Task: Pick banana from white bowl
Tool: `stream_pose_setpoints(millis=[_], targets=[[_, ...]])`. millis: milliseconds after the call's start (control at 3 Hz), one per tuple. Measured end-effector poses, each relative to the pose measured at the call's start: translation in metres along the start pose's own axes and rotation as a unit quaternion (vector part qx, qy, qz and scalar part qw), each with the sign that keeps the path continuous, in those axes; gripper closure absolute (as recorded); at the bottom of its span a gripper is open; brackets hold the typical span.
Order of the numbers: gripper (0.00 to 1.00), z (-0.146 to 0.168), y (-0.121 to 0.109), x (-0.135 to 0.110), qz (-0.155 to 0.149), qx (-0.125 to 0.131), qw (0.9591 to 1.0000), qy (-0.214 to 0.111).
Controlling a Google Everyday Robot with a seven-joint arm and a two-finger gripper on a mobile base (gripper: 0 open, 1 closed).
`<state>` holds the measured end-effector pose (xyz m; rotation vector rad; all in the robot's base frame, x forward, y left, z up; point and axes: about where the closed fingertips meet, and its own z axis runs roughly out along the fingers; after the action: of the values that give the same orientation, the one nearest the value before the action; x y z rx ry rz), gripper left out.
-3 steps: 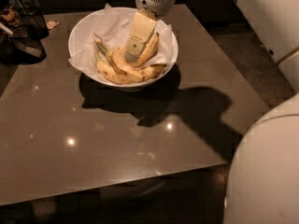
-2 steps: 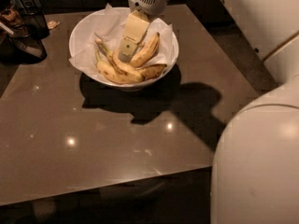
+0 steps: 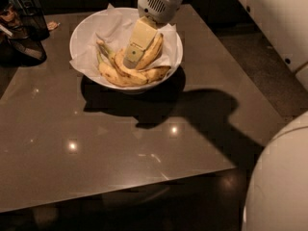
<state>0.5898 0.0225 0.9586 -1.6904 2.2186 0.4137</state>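
The white bowl [image 3: 76, 38], wide and lined with crumpled white paper, sits at the far middle of the brown table [image 3: 120, 148]. A bunch of yellow bananas [image 3: 118, 74] lies in it, curving along the near side. One more banana [image 3: 153, 51] lies to the right of the gripper. My gripper [image 3: 131, 60] points down from above, over the bowl. Its pale tip hovers above the bananas at the bowl's middle, not touching them. The bananas lie in the bowl, none lifted.
Dark containers and clutter [image 3: 24, 18] stand at the table's far left corner. My white arm link [image 3: 274, 23] crosses the upper right, and my white body [image 3: 281, 186] fills the lower right. The arm's shadow [image 3: 192, 109] falls on the table right of the bowl.
The gripper has barely moved and is still above the bananas. The bowl and bananas have not moved.
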Motion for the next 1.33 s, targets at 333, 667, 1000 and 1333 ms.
stream_pose_setpoints(millis=[333,667,1000,1333], targets=[[0.0,0.008,0.001,0.008,0.019,-0.003,0.9998,0.002],[0.0,0.013,0.001,0.011,0.032,-0.002,0.9994,0.009],[0.0,0.015,-0.001,0.009,0.038,-0.005,0.9992,0.012],[0.0,0.022,-0.001,0.005,0.041,-0.011,0.9989,0.02]])
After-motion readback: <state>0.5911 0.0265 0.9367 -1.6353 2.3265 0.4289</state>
